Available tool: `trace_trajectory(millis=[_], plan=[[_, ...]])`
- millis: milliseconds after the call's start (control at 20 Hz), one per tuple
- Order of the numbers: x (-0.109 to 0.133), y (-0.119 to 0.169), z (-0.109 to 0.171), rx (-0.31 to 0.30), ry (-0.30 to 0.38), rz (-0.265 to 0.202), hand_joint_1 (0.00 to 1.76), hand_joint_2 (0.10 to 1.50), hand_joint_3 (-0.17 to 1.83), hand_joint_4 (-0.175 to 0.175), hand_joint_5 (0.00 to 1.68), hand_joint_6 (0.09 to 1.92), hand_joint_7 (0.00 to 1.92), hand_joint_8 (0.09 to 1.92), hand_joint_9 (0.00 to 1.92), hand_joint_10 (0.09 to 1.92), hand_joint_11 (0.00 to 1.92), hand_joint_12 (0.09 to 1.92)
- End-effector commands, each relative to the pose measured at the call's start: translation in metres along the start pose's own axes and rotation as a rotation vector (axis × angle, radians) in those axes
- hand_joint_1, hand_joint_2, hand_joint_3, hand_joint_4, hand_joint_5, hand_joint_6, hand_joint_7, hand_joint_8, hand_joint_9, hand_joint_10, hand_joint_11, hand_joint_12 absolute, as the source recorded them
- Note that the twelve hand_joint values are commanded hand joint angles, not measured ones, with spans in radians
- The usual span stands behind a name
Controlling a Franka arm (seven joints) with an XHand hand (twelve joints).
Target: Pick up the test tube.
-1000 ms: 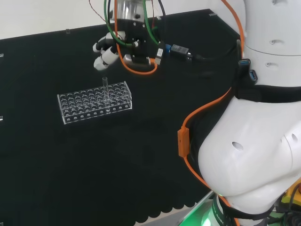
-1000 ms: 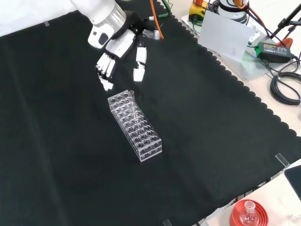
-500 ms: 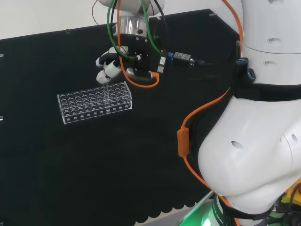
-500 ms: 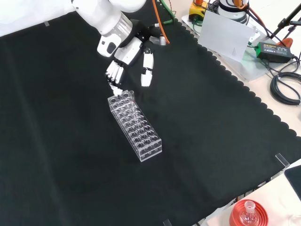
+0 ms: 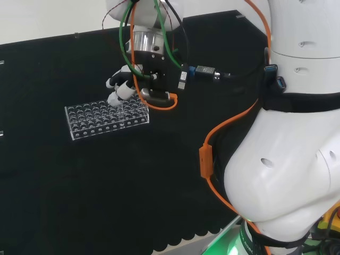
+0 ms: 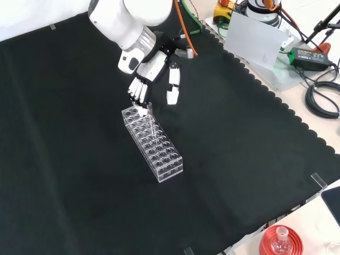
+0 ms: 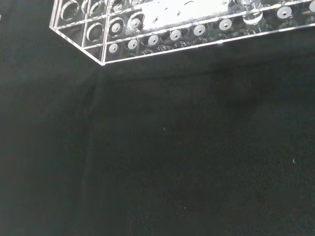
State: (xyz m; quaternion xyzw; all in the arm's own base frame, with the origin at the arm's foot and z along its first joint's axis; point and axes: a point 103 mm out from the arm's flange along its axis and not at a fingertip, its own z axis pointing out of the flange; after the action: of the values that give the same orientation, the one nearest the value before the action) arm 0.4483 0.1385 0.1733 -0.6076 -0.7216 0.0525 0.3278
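Risk first: hand [image 6: 154, 74] hangs right over the far end of the rack [image 6: 155, 144], fingers [image 6: 139, 93] straight and pointing down, thumb [image 6: 172, 90] spread off to the side, nothing pinched. Fingertips sit at the tube [image 6: 149, 110], which stands upright in a long-side hole, a few in from the rack's far end in the front view. Can't tell whether they touch it.

- Tube is clear glass and thin. If the fingers close off-centre they'll likely tip it against the hole wall or miss.
- Rack is light clear plastic, loose on the cloth. A fingertip landing on its top plate could shove or tilt the whole thing.
- Pulling up at an angle would probably bind the tube in the hole and lift the rack with it.

Room, near to far in the front view:
- Red stand [image 6: 280, 241] with a small flask at 5 o'clock, off the cloth, well apart.
- Wide bare counter [image 6: 79, 202] round the rack on every side.
- Scalloped cloth edge runs along 3 o'clock, with cables and a power brick [image 6: 307, 55] past it, far from the work.
- Straight up over the rack looks free; the arm's own cables [image 5: 159, 64] trail behind the wrist in the head view.
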Motion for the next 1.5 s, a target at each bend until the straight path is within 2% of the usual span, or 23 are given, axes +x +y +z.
trace_trajectory(millis=[50,350,650,1100,1500], plan=[[0.001,0.008,0.003,-0.012,-0.013,-0.003,0.89,1.04,-0.17,0.014,0.39,0.09,0.27,0.80,0.15,0.94,0.00,1.25],[-0.005,0.013,-0.001,-0.027,-0.034,0.004,0.95,1.04,-0.17,0.000,0.47,0.13,0.38,0.79,0.22,0.93,0.00,1.35],[-0.013,0.013,-0.006,-0.034,-0.048,0.016,0.97,1.04,-0.17,-0.007,0.39,0.45,0.45,0.79,0.26,0.91,0.00,1.40],[-0.014,0.013,-0.003,-0.044,-0.053,0.011,0.99,1.04,-0.17,-0.012,0.37,0.60,0.49,0.80,0.29,0.92,0.00,1.44],[-0.006,0.020,0.003,-0.042,-0.085,0.005,1.04,1.02,-0.17,-0.035,0.50,0.80,0.69,0.79,0.42,0.89,0.00,1.56]])
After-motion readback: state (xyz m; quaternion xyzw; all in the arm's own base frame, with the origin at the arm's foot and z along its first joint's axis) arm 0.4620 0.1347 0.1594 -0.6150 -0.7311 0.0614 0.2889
